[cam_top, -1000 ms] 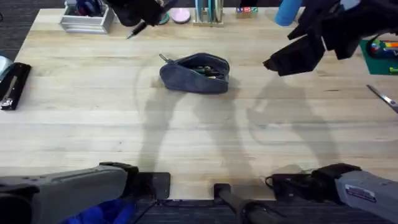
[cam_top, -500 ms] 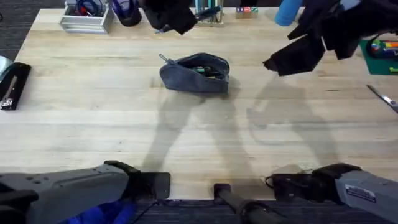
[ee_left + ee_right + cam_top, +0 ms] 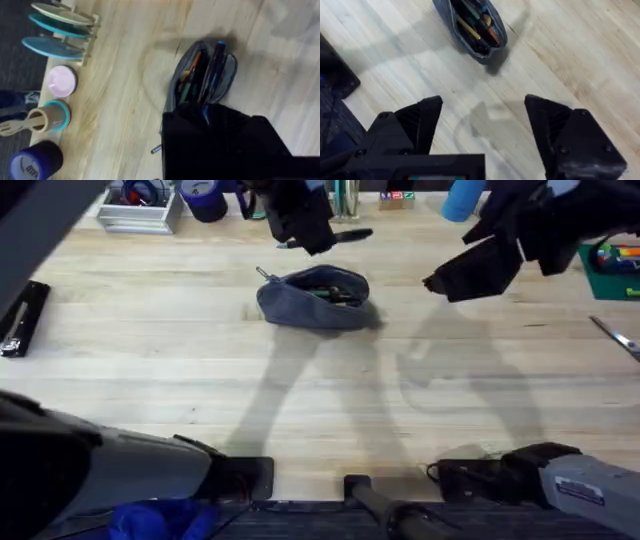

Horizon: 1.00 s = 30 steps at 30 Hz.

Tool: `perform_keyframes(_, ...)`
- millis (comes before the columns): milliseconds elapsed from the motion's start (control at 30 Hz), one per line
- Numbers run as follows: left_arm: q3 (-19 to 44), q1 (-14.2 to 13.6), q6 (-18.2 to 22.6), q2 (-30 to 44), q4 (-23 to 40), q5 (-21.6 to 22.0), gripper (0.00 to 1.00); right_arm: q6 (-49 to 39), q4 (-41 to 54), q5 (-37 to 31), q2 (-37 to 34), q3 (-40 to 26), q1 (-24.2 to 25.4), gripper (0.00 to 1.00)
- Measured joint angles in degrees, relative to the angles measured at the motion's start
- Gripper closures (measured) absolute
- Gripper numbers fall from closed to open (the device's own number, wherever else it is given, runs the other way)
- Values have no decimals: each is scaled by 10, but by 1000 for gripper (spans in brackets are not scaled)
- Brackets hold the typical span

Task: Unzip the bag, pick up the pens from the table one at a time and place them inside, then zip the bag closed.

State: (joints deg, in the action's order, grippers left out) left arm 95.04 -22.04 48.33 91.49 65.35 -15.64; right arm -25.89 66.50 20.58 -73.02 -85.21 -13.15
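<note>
Wooden table (image 3: 150, 370), unzipped bag (image 3: 314, 298) just below left pincer (image 3: 318, 238) gripping pen (image 3: 352, 236), right pincer (image 3: 480, 130) open, apart.

The left arm reaches far forward from its base at the lower left, rising close under the overhead camera as a large dark blur. Its claw (image 3: 305, 220) hangs at the far side of the surface, near the middle. The right arm stretches up to the far right, its claw (image 3: 480, 125) held above the surface with both fingers spread wide apart.
</note>
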Motion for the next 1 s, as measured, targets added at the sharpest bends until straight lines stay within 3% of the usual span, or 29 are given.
perform_keyframes(1000,0,0,19,141,11,-13,959,0,0,0,0,0,0,3)
